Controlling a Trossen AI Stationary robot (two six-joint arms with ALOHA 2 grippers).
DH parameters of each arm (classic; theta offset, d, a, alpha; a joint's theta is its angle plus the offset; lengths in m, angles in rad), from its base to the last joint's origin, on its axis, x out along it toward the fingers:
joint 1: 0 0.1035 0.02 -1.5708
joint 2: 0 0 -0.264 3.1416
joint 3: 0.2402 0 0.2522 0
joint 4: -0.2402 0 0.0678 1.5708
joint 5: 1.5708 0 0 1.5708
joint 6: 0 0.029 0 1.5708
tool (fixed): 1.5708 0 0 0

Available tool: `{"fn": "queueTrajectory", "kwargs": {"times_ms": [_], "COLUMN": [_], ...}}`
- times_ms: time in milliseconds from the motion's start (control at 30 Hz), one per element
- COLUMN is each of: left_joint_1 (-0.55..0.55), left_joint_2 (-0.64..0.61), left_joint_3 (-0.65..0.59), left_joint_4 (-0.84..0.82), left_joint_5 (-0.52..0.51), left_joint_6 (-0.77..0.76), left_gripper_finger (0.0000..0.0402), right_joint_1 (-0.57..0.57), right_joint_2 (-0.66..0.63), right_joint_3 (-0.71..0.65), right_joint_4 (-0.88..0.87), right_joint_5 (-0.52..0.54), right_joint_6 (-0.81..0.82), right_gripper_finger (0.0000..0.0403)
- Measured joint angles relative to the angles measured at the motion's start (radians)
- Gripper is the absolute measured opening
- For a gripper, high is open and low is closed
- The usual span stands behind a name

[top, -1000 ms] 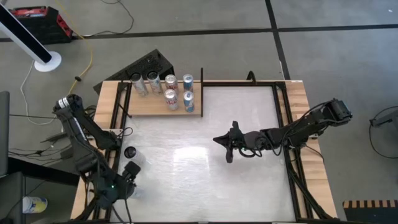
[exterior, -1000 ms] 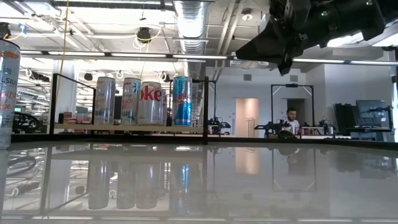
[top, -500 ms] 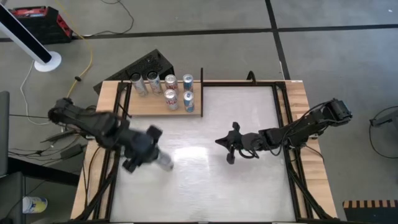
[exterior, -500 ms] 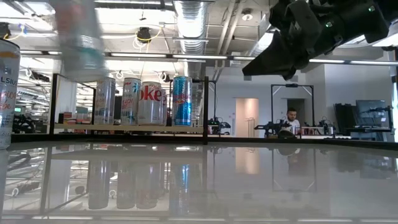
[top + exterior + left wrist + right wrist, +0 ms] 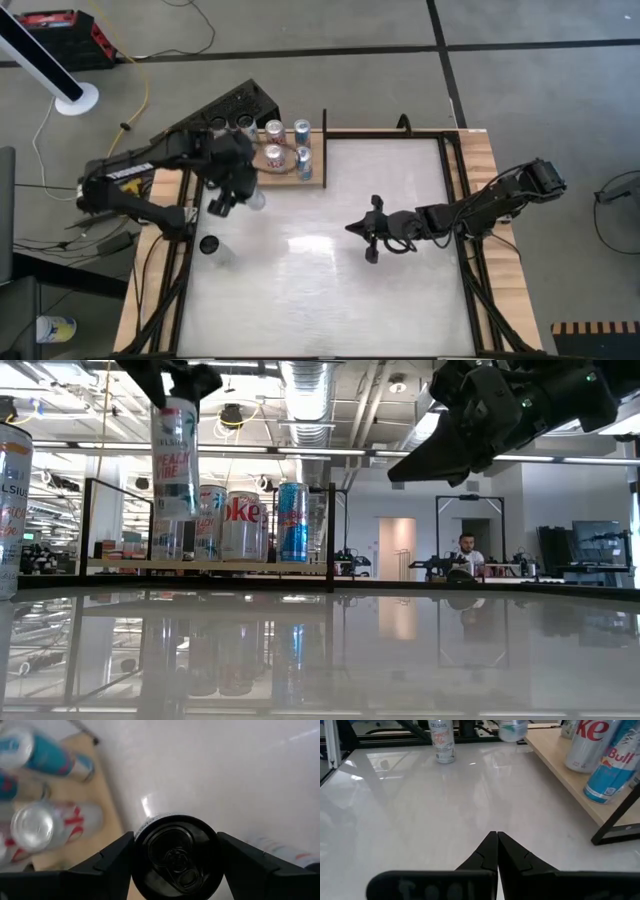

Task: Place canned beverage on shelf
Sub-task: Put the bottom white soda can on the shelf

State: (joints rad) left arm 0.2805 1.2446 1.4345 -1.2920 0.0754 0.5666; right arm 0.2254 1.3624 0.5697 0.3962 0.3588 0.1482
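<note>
My left gripper (image 5: 175, 865) clamps can (image 5: 175, 455) by sides near top, can upright in air beside shelf (image 5: 225, 172) front edge. Rigid, smooth metal, probably slippery; likely full, so heavy. Right gripper (image 5: 496, 851) pressed closed, idle mid-table.

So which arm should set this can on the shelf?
Left. The left gripper already holds the can in the air beside the shelf; the right gripper hangs shut and empty mid-table.
</note>
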Motion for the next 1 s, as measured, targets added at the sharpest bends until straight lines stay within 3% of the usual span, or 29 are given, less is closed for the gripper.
{"fn": "queueTrajectory", "kwargs": {"times_ms": [267,433,533,1000], "left_joint_1": [0.256,0.392,0.449,0.528], "left_joint_2": [0.0,0.0,0.0,0.082], "left_joint_3": [0.0,-0.002,-0.022,-0.034], "left_joint_4": [0.004,0.007,0.027,0.053], "left_joint_5": [0.005,0.093,0.136,0.207], "left_joint_6": [0.158,0.2,0.225,0.276], "left_gripper_finger": [0.0234,0.0234,0.0234,0.0234], "right_joint_1": [-0.035,-0.065,-0.104,-0.332], "right_joint_2": [0.0,0.0,0.0,-0.017], "right_joint_3": [0.0,0.0,0.0,0.0], "right_joint_4": [0.0,0.0,0.001,0.008], "right_joint_5": [-0.072,-0.086,-0.157,-0.401], "right_joint_6": [-0.053,-0.103,-0.139,-0.187], "right_gripper_finger": [0.0027,0.0027,0.0027,0.0027]}}
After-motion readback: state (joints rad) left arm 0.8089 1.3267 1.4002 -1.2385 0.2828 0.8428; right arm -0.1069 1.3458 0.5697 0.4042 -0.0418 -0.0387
